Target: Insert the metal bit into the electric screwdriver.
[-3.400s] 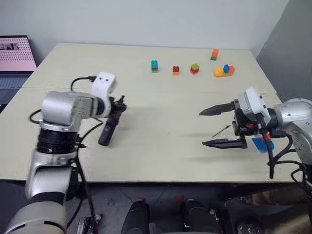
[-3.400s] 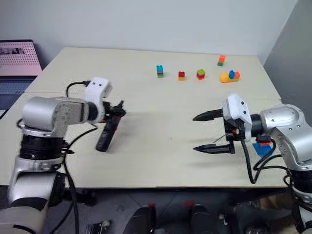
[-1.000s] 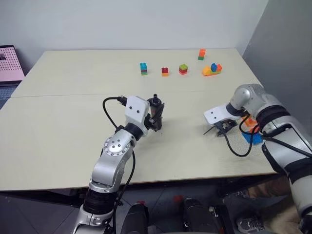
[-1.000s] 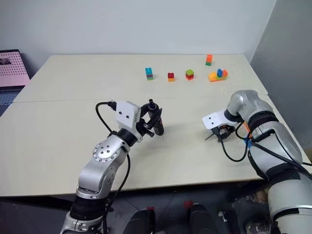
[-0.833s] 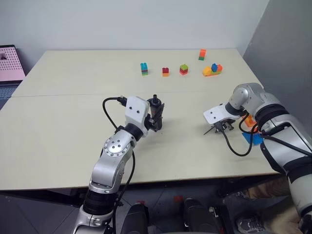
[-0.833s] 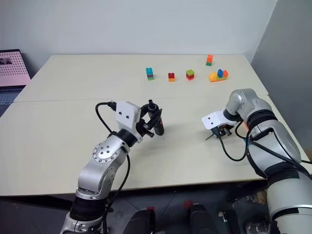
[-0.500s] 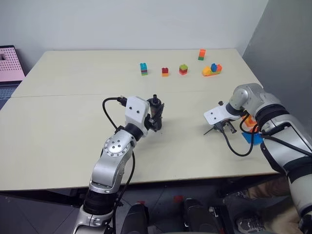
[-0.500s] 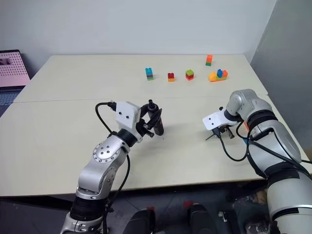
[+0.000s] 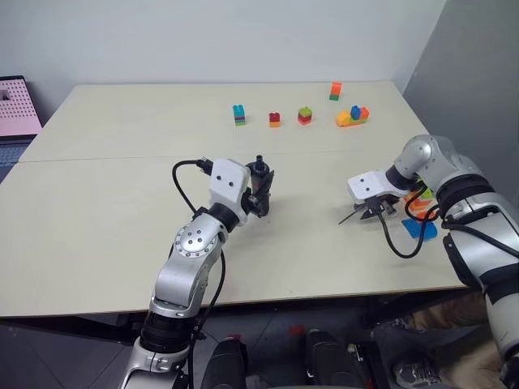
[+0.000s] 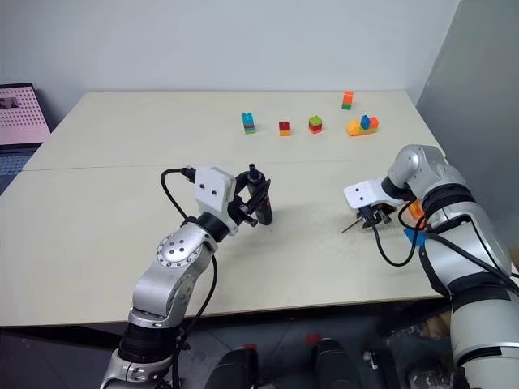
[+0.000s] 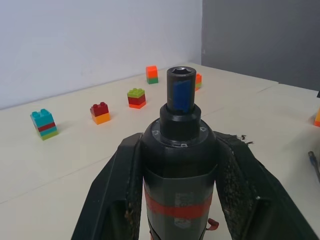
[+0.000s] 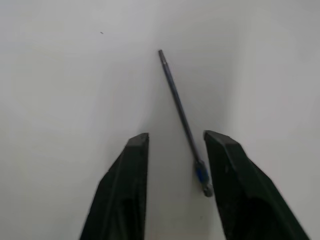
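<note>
Right end effector (image 12: 172, 145) fingers apart, metal bit (image 12: 181, 117) on table between them, unclamped.

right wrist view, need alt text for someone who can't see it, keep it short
The metal bit, a thin grey rod, lies flat on the pale table, not gripped, its thicker end between the tips of the right gripper. The two black fingers stand apart, one on each side of that end, and the rest of the rod slants away from them.

A pale beige counter (image 9: 122, 186) stands against a plain white wall (image 9: 203, 40). To the counter's right rises a grey wall (image 9: 478, 73); dark floor (image 9: 268, 340) lies beneath its near edge.
</note>
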`<move>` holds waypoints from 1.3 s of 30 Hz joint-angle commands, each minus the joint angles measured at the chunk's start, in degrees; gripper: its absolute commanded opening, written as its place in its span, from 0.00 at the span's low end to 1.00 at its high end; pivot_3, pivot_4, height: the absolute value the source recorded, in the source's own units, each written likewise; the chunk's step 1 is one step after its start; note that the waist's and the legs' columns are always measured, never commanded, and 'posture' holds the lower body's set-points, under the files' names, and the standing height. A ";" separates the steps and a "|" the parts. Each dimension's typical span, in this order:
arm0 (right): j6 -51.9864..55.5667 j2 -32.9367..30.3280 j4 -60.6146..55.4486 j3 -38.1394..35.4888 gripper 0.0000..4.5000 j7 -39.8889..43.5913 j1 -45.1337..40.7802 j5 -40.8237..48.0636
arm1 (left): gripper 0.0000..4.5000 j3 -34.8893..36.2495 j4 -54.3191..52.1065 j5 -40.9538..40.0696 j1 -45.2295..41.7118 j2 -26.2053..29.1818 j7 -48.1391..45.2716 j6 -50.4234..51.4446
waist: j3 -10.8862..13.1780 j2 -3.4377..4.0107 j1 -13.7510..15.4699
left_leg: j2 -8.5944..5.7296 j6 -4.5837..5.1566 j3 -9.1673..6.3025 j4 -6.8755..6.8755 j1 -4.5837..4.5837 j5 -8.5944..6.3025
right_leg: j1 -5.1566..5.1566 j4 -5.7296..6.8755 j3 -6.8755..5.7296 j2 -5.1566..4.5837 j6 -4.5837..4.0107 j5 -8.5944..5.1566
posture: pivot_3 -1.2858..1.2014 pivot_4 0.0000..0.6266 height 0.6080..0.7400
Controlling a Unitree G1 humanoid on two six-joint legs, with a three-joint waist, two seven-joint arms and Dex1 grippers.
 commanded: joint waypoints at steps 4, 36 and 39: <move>-0.06 1.11 1.18 3.57 0.53 -7.14 -1.76 -5.78 | 0.37 0.21 1.24 1.34 0.54 0.75 0.22 1.28 | 0.00 0.00 0.01 | 0.00 0.00 0.00 0.00 0.00 0.00 | -0.01 0.00 0.00 0.00 -0.01 0.00 | 0.52 0.24 1.00; 3.05 -0.58 -2.76 -7.08 0.00 3.17 -1.36 4.81 | 0.37 1.57 0.24 -1.47 -2.69 0.14 -1.91 1.84 | 0.08 0.10 -0.89 | -0.01 0.00 -0.08 -0.06 0.28 0.00 | 0.48 -0.20 -0.08 -0.01 -0.29 -0.18 | 0.52 0.24 1.00; 9.11 -3.01 -12.60 -12.54 0.00 8.79 3.59 12.85 | 0.37 2.16 -0.76 -5.34 -5.41 -1.50 -3.43 4.13 | 0.08 0.09 -0.77 | -0.01 0.00 -0.09 -0.12 0.25 -0.01 | 0.48 -0.28 -0.11 -0.01 -0.18 -0.16 | 0.52 0.24 1.00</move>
